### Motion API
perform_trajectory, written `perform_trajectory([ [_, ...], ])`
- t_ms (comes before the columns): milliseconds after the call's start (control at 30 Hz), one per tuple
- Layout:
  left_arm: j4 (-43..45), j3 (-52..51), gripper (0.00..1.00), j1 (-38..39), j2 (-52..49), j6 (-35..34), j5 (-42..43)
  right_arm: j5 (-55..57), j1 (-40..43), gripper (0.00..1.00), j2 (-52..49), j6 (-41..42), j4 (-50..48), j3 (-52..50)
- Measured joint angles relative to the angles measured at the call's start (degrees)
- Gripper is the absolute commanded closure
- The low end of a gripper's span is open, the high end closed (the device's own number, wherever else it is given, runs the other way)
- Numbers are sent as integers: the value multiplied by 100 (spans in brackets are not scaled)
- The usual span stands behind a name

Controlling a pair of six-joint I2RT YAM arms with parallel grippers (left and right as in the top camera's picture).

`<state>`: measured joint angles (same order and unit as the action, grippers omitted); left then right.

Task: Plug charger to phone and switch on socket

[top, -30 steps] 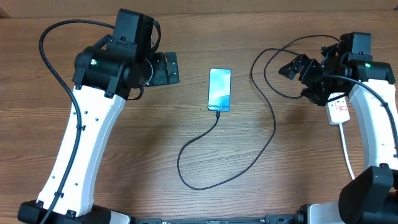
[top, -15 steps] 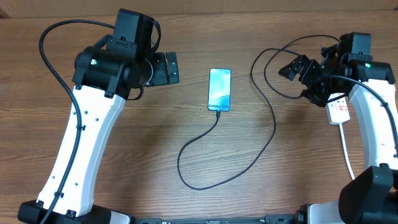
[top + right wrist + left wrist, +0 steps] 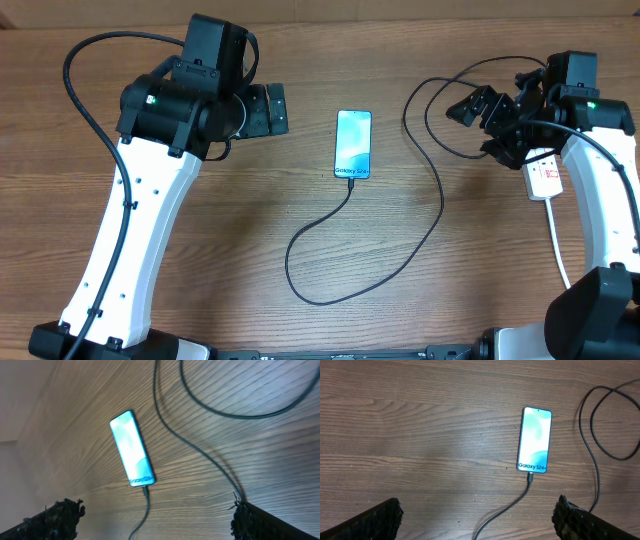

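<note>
The phone (image 3: 353,144) lies flat mid-table with its teal screen lit, also seen in the left wrist view (image 3: 535,440) and the right wrist view (image 3: 132,449). The black charger cable (image 3: 340,290) has its tip in the phone's near end (image 3: 530,478) and loops across the table toward the right. The white socket strip (image 3: 545,177) lies at the right, partly hidden under my right arm. My left gripper (image 3: 268,110) is open and empty, left of the phone. My right gripper (image 3: 480,110) is open and empty, above the cable loops near the socket.
The socket's thick white cord (image 3: 556,250) runs toward the table's front right. Extra cable loops (image 3: 440,110) lie between the phone and the right gripper. The wood table's far edge (image 3: 400,10) is at the top.
My right gripper has shifted very slightly to the left. The left arm, phone and cable have not moved.
</note>
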<state>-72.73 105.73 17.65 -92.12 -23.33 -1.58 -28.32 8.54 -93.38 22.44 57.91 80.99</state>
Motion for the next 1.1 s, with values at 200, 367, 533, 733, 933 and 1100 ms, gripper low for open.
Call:
perform_trajectory([
  [200, 2, 0, 0, 0, 0, 2, 0, -61, -107, 0, 0, -2, -138, 0],
  [367, 0, 0, 0, 0, 0, 2, 0, 120, -245, 0, 0, -2, -328, 0],
  [533, 0, 0, 0, -2, 0, 0, 0, 203, -254, 0, 0, -2, -654, 0],
  [733, 0, 0, 1, 0, 0, 2, 0, 240, -254, 0, 0, -234, -776, 0],
  [933, 0, 0, 0, 0, 0, 2, 0, 282, -251, 0, 0, -374, -901, 0],
  [1100, 0, 0, 0, 0, 0, 2, 0, 468, -238, 0, -61, -413, -767, 157],
])
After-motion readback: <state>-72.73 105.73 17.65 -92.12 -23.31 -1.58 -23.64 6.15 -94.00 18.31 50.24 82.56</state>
